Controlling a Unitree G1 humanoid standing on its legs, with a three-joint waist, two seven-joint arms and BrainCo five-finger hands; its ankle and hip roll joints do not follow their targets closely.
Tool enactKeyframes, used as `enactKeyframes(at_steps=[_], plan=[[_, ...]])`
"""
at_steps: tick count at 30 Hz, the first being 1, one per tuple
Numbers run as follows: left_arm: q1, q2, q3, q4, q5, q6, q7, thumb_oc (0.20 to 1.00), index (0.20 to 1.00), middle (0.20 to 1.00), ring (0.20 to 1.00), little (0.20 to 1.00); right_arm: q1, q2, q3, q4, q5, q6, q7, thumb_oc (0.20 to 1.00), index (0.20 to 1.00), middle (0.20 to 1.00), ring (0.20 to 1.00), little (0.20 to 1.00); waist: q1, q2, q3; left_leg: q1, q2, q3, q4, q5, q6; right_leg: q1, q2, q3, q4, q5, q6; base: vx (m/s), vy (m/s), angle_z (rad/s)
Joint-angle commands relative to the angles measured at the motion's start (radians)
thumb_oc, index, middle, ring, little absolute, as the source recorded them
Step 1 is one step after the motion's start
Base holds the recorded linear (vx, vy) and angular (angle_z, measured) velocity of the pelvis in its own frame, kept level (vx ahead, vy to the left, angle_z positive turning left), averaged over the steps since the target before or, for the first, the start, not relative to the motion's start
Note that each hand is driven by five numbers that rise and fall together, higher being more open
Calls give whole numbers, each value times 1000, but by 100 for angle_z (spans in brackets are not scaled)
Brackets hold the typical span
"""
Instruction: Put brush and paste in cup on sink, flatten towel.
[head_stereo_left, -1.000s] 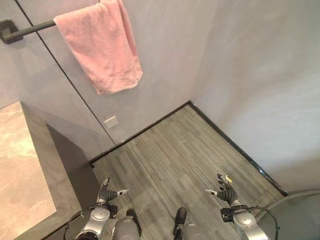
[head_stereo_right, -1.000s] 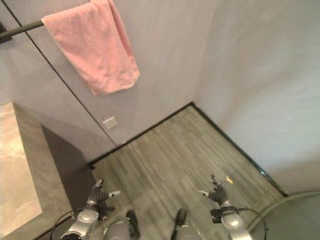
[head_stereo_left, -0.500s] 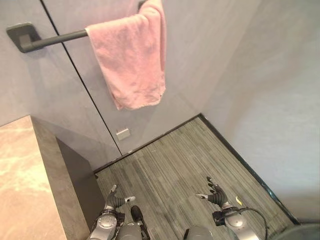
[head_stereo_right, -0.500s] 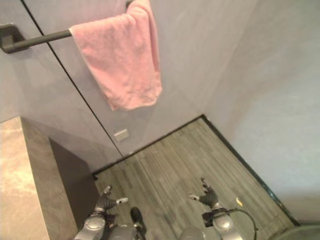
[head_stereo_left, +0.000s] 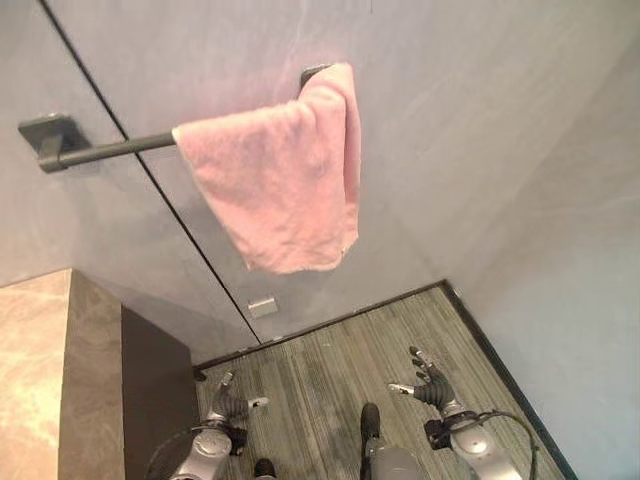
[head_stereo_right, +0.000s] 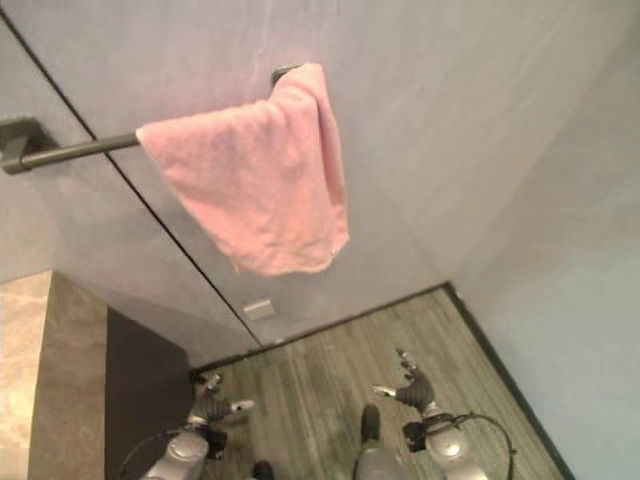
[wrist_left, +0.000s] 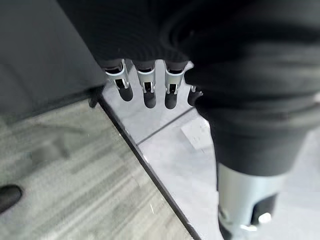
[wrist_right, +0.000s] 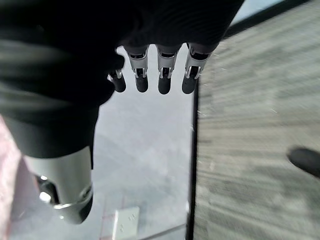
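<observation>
- Two walls of smooth grey panels (head_stereo_left: 470, 110) meet in a corner, with a thin dark seam running slantwise down the wall behind the towel.
- One pink towel (head_stereo_left: 280, 180) hangs on a dark rail (head_stereo_left: 100, 152) fixed to the wall; it is bunched toward one end of the rail, with folds down its right edge and an uneven lower hem, so it is not spread flat.
- The rail's mount (head_stereo_left: 45, 135) sits on the wall to the left of the seam, and the bare stretch of rail runs from it to the towel.
- A small pale outlet plate (head_stereo_left: 262, 306) sits low on the wall, below the towel and just above the floor.
- The floor (head_stereo_left: 330, 380) is grey wood-grain planks, edged by a dark strip where it meets the walls.
- The tabletop (head_stereo_left: 35, 380), a beige marbled slab with a dark side, shows at the lower left.
- The left hand (head_stereo_left: 232, 403) hangs low over the floor near the tabletop's dark side, its fingers (wrist_left: 145, 92) straight and relaxed, holding nothing.
- The right hand (head_stereo_left: 428, 385) hangs low over the floor toward the corner, well below the towel, its fingers (wrist_right: 165, 80) likewise loose and empty.
</observation>
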Motion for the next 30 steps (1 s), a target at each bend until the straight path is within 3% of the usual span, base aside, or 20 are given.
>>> enactKeyframes(at_steps=[1,3,5,7,9,10,12,14,16,17,21,23,25,26,27,30], plan=[[-59,75,67,27,-60,-18,22,1000,1000,1000,1000,1000,-4,22,-6,-92,2,-39,15,1000,1000,1000,1000,1000,-23,-58,-18,29,-108,-42,157,-82,19,-84,-75,106,116,12,97,178,-145,33],[-72,75,60,22,-64,-17,24,1000,1000,1000,1000,1000,-11,-11,-16,-120,22,-51,11,1000,1000,1000,1000,1000,-21,-60,-3,-62,-64,-29,328,-25,-16,-47,-63,70,119,-21,64,219,-238,44],[-95,85,43,7,-58,-19,22,1000,1000,1000,1000,1000,-7,-35,-37,-138,40,-58,2,1000,1000,1000,1000,1000,-18,-77,18,-147,-37,-1,470,26,-34,-10,-64,29,118,-47,36,169,-237,64],[-100,97,40,-8,-45,-19,16,1000,1000,1000,1000,1000,16,-53,-64,-177,56,-65,4,1000,1000,1000,1000,1000,-14,-88,30,-185,-8,53,541,44,-39,24,-55,1,111,-71,17,182,-207,72],[-97,115,36,-41,-20,-22,9,1000,1000,1000,1000,1000,53,-63,-102,-220,81,-74,18,1000,1000,1000,1000,1000,-16,-86,28,-211,25,112,479,56,-34,54,-41,-21,97,-96,12,176,-97,44],[-96,115,36,-41,-20,-21,9,1000,1000,1000,1000,1000,55,-64,-103,-222,82,-74,18,1000,1000,1000,1000,1000,-15,-86,28,-209,23,113,476,56,-34,55,-42,-21,97,-96,13,167,-12,43],[-91,135,32,-77,10,-29,4,1000,1000,1000,1000,1000,74,-78,-145,-259,104,-94,20,1000,1000,1000,1000,1000,-13,-82,28,-231,20,134,352,31,-21,78,-41,-40,89,-116,27,218,23,42],[-71,160,43,-141,31,-39,3,1000,1000,1000,1000,1000,85,-101,-187,-300,132,-119,26,1000,1000,1000,1000,1000,-3,-70,23,-254,34,133,204,100,-34,94,-33,-52,88,-130,37,278,76,37],[-46,192,60,-212,35,-47,-8,1000,1000,1000,1000,1000,96,-131,-239,-340,149,-129,35,1000,1000,1000,1000,1000,-10,-64,15,-240,78,187,111,165,-67,119,-30,-66,89,-154,48,349,106,22],[-28,216,70,-257,39,-55,-15,1000,1000,1000,1000,1000,84,-153,-275,-352,171,-135,37,1000,1000,1000,1000,1000,1,-57,14,-243,93,193,83,212,-66,120,-28,-72,102,-155,46,319,124,8],[-12,267,86,-369,28,-62,-45,1000,1000,1000,1000,1000,41,-184,-336,-351,252,-132,78,1000,1000,1000,1000,1000,13,-56,-12,-208,60,192,122,143,-41,149,-56,-62,151,-185,59,246,173,-7],[-30,310,85,-432,12,-71,-58,1000,1000,1000,1000,1000,-2,-198,-340,-336,305,-133,94,1000,1000,1000,1000,1000,23,-62,-18,-188,30,203,135,96,-9,123,-94,-38,264,-182,76,199,271,19],[-73,335,69,-465,-8,-72,-68,1000,1000,1000,1000,1000,-49,-223,-320,-316,320,-125,111,1000,1000,1000,1000,1000,26,-66,-16,-162,-1,205,116,74,23,68,-129,-20,402,-112,103,100,202,8],[-73,335,69,-465,-8,-72,-68,1000,1000,1000,1000,1000,-50,-223,-320,-316,320,-125,111,1000,1000,1000,1000,1000,27,-67,-16,-161,-3,207,115,74,23,65,-131,-18,405,-113,104,120,212,6],[-118,353,39,-489,-29,-78,-80,1000,1000,1000,1000,1000,-100,-242,-289,-293,382,-117,146,1000,1000,1000,1000,1000,25,-65,-10,-116,-27,206,77,63,45,11,-154,0,511,-41,125,86,131,4],[-185,387,-16,-528,-52,-87,-115,1000,1000,1000,1000,1000,-146,-271,-261,-257,481,-100,204,1000,1000,1000,1000,1000,8,-51,-2,-78,-36,184,32,65,56,-64,-117,33,610,-39,127,167,164,14]])
